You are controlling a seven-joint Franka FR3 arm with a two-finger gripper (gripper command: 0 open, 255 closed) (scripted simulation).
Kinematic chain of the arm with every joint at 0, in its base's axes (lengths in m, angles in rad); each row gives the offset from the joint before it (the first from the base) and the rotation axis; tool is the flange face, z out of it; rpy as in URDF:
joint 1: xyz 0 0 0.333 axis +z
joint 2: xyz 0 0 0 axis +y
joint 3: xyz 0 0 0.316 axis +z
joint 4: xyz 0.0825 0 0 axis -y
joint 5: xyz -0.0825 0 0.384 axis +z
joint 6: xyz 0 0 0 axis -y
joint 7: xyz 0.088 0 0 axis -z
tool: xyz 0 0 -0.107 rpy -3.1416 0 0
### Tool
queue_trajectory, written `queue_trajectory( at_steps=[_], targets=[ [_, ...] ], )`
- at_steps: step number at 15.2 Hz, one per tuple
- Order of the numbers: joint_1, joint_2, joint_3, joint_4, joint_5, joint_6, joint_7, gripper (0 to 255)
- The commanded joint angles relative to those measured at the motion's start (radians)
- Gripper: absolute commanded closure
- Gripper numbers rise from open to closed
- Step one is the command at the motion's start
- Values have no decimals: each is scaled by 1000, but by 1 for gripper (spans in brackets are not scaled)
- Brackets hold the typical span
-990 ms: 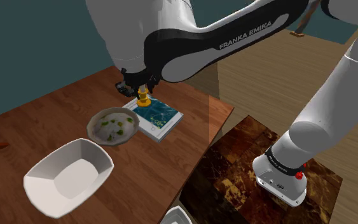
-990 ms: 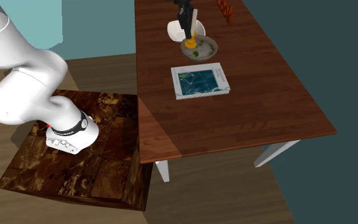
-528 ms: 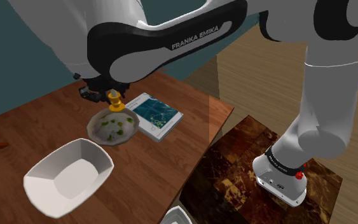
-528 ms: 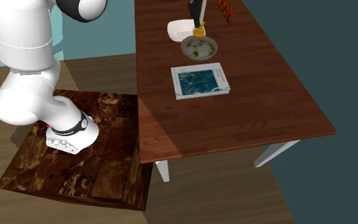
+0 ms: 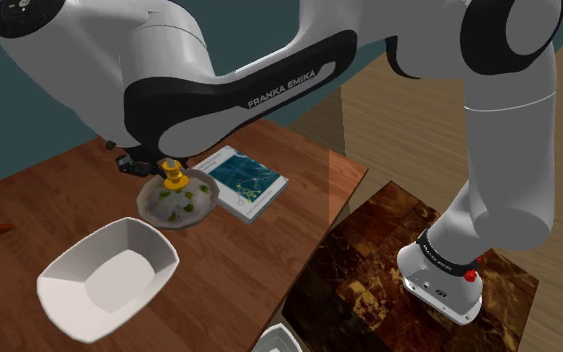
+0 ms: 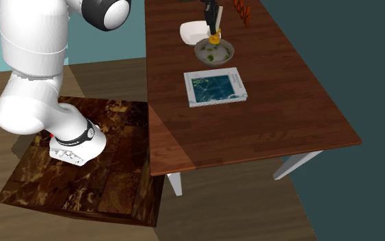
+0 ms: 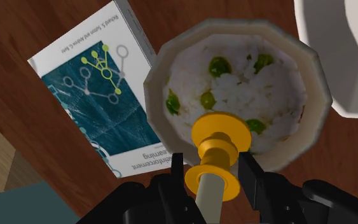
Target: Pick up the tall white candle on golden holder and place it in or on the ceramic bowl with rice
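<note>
Shoulder view: gripper (image 5: 161, 166) hangs over the rice bowl (image 5: 177, 201), with the candle (image 5: 174, 179) in it, gold base low over the rice. Second exterior view: candle above the bowl, white dish (image 6: 192, 31) just beside. Wrist view: fingers clamped on the gold holder's upper rim; contact with the rice unclear.

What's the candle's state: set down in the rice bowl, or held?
Held. The gripper is shut on the candle, with its gold base over the bowl. Whether the base touches down: cannot tell.
</note>
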Motion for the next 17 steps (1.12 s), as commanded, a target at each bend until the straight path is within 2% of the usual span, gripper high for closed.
queue_trajectory(
  at_steps=[1,10,11,16,17],
  targets=[
    [-1,8,-4,-16,-7,18,12,255],
    [-2,14,-7,-27,-12,31,20,255],
    [-2,14,-7,-27,-12,31,20,0],
    [-2,14,-7,-27,-12,31,20,0],
    [9,8,-2,-4,-5,5,13,0]
  ],
)
